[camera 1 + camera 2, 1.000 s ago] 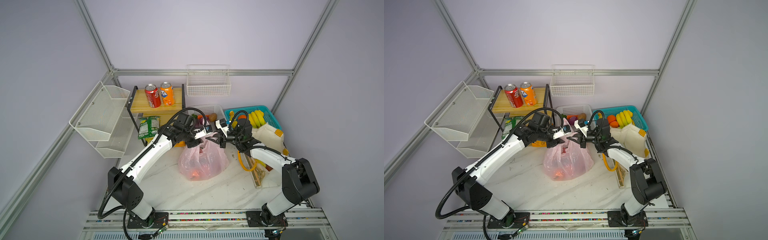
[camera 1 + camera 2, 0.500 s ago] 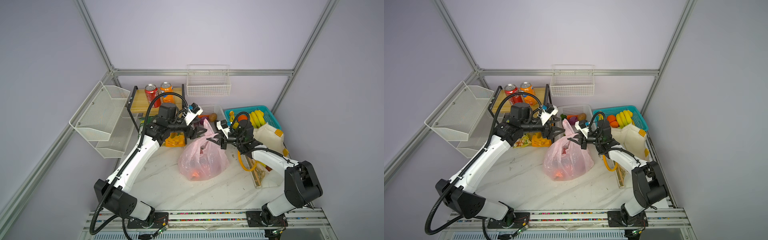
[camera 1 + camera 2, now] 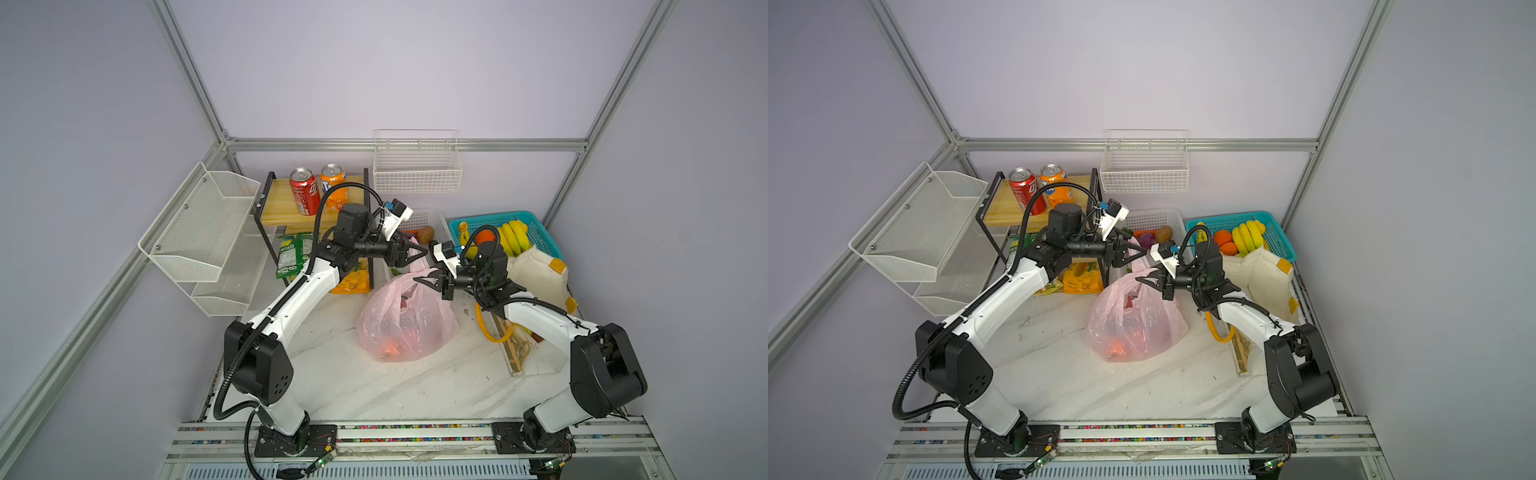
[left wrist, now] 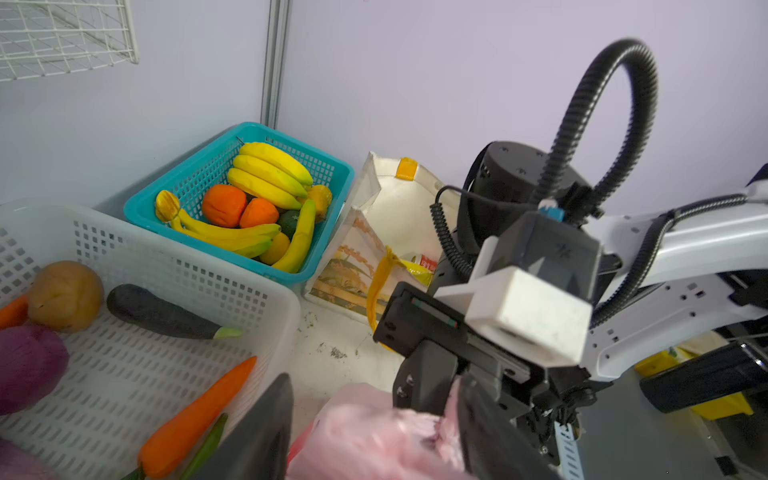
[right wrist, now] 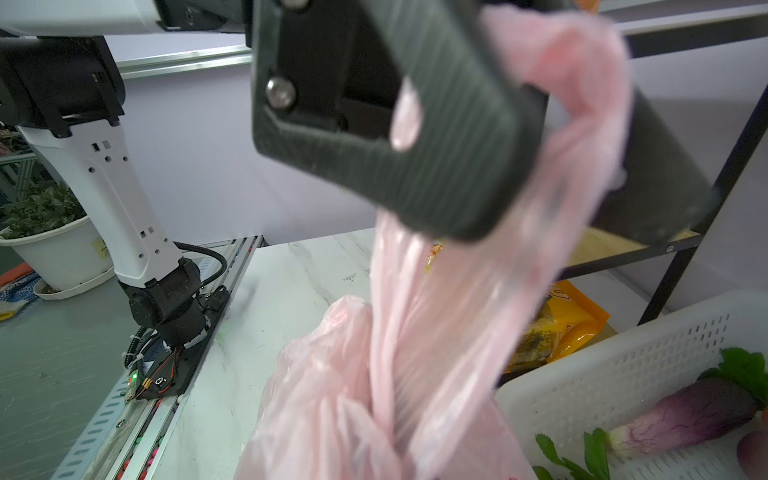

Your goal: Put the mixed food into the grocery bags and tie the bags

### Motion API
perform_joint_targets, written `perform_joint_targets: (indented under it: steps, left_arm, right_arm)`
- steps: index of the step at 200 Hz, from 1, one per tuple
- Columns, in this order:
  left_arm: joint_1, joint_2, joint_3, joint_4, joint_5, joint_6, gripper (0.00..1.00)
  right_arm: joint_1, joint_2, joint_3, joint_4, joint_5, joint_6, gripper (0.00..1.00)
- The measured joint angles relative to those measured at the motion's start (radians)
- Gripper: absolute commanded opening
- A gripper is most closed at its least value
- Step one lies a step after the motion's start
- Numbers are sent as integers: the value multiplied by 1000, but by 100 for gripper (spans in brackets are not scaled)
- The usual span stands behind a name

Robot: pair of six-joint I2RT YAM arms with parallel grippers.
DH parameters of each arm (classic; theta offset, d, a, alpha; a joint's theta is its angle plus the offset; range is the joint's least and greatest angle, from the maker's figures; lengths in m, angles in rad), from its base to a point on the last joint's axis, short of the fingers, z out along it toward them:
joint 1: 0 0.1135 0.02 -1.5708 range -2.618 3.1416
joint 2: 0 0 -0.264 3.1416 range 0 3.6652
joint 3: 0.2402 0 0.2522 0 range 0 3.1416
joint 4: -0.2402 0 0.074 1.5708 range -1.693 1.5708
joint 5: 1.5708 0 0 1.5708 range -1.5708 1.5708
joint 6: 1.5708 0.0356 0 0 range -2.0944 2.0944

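**A:** So what moved just now? Top views first.

**B:** In both top views the left gripper is back at the top of the pink bag. A second ago it sat nose to nose with the right gripper. Then it swung off toward the shelf, and now it's in again. The right one hasn't budged. Neither has the bag: mid-table between the arms, red stuff inside.

**A:** Left wrist?

**B:** Its own jaws stand apart with pink film loose between them, so it's open and holding nothing. The right gripper is pinched tight on the bag's top. The eggplant is still in the white basket. The tote is beside the teal basket.

**A:** Right wrist?

**B:** It's blurry, but the handle runs through the gap between the left fingers. The chip packet is under the shelf.

**A:** Meaning?

**B:** Looks like a regrasp for the tie; I can't see a knot yet. The red can is still on the shelf, but the bag is already filled.
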Motion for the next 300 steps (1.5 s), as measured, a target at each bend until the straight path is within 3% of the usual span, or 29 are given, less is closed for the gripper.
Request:
perform_joint_targets:
  steps: [19,47,115,174,227,269,300]
  left_arm:
    - [-1,-5,0,21,-2,-16,16]
    - [-5,-51,-51,40,-42,-13,0]
    - [-45,-311,-381,187,-260,-54,0]
    - [-104,-356,-561,373,-372,-113,0]
    - [-164,-356,-642,452,-450,-103,10]
    - [-180,-351,-671,474,-481,-72,27]
    - [-181,-335,-678,470,-492,-39,29]
  right_arm:
    - [0,0,0,-11,19,0,7]
    - [0,-3,0,-22,60,1,13]
    - [0,-4,-47,50,127,127,15]
    - [6,-3,-68,160,178,281,7]
    - [17,7,-68,175,217,359,5]
    - [19,12,-68,178,225,383,5]
    - [21,12,-68,177,226,367,6]
